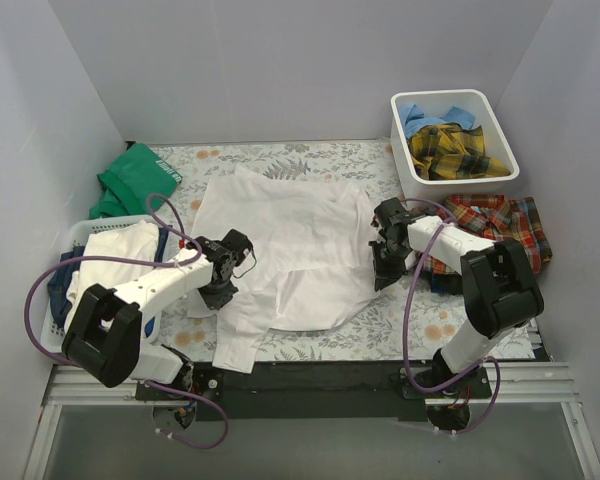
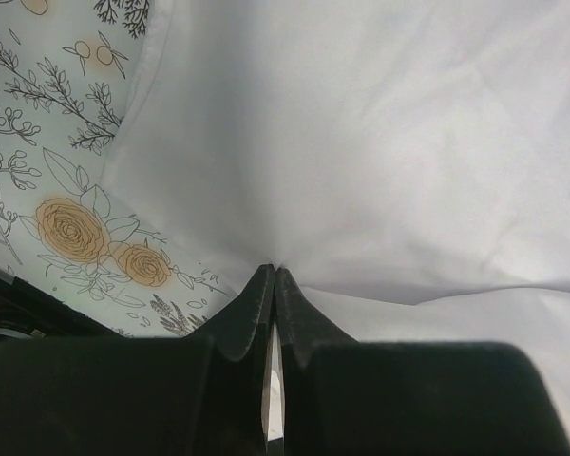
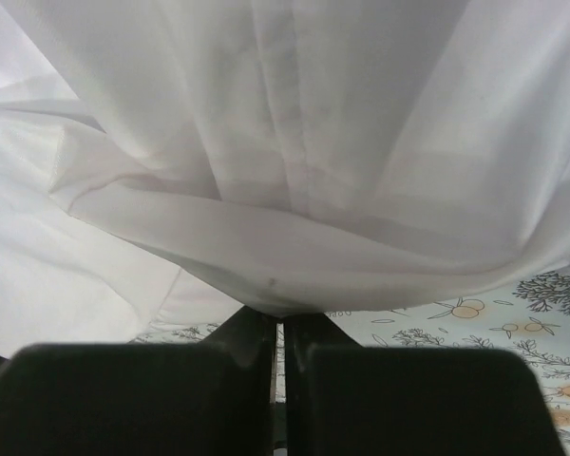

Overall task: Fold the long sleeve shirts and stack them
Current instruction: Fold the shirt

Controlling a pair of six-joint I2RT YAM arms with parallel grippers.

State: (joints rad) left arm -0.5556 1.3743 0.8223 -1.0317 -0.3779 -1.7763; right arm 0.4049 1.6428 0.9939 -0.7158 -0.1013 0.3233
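White shirt [image 1: 290,235] lies spread on the middle of the floral cover [image 1: 310,158], left gripper [image 2: 271,274] and right gripper [image 3: 277,318] each pinched shut on one side edge; best lifted evenly, cloth taut, so the fold lands square.

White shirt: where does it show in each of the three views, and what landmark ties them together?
Top external: white shirt spread across the middle.
Left wrist: fills the upper right, its edge pinched by the left tool.
Right wrist: fills most of the frame, a fold pinched by the right tool.
Shared landmark: floral table cover.
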